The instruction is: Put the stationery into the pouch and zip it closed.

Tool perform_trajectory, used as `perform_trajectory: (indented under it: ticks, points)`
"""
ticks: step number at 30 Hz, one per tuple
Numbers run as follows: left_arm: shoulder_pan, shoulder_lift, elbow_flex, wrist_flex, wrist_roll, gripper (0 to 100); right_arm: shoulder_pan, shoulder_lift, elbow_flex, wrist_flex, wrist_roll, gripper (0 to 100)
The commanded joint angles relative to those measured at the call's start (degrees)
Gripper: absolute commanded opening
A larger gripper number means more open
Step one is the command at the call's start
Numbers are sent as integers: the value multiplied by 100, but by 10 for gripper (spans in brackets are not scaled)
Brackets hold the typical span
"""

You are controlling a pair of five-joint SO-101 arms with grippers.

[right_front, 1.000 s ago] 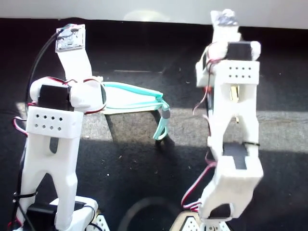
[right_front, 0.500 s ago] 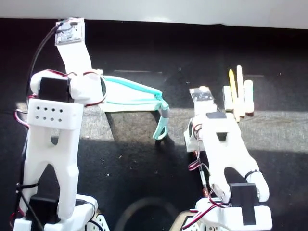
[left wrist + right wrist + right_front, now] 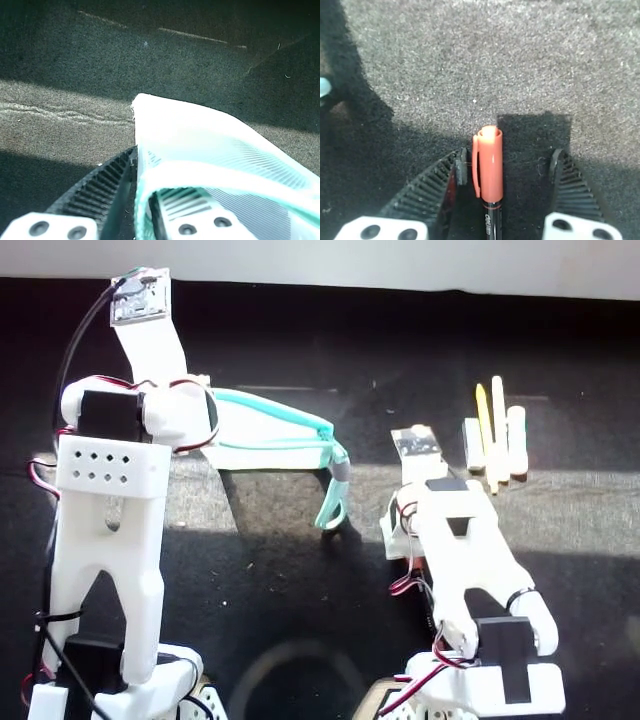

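High view: the table [image 3: 300, 340] is covered with a dark, short-pile cloth. A bright band of sunlight crosses it and passes under both arms, and a pale wall strip [image 3: 300, 258] bounds its far edge. The left pincer [image 3: 145, 172] is clenched on one end of the pouch [image 3: 265, 435], with the fabric pinched between its black ribbed fingers [image 3: 112, 187]. The pouch extends away from this pincer toward the other arm, held clear of the cloth, and casts a shadow below. It is a flat sleeve of white translucent mesh with teal edging. A teal pull loop [image 3: 335, 498] with a grey collar hangs from the end farthest from the left pincer. The right pincer [image 3: 510, 157] is released, its fingers spread low over the cloth. A red pen [image 3: 489, 160] lies between them, nearer one ribbed finger but touching neither. The pen has a glossy, rounded cap with a clip, and a black barrel. The loose stationery [image 3: 497, 440], a yellow pencil [image 3: 482, 418] and several white sticks, lies side by side on the cloth beyond the right pincer, well apart from the pouch.
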Motion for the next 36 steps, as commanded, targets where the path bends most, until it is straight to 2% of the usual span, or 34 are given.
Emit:
perform_trajectory:
  ticks: [1,4,8,11,15,17,19,21,23,29,36]
  points:
    - [40,4,-127,-97,9,10,-198,-13,-127,-57,53,252]
    - [40,13,-119,-105,9,10,-505,-4,-127,-66,105,182]
    - [13,4,-127,-70,9,10,-734,251,-127,-57,703,63]
    - [13,-31,-145,-62,0,10,-611,708,-295,-31,738,84]
    - [4,-40,-163,-62,0,10,-303,1341,-593,-31,756,157]
    - [4,-40,-154,-62,0,10,-233,1473,-725,57,765,157]
    - [4,-40,-154,-62,0,10,-233,1481,-813,180,774,125]
    - [4,-40,-154,-62,0,10,-233,1473,-875,224,774,22]
    - [4,-40,-145,-62,0,10,-233,1411,-884,242,774,17]
    - [4,13,-119,-62,0,11,-215,180,-840,541,774,5]
    - [13,13,-110,-62,0,11,-215,-2809,-945,1147,774,5]
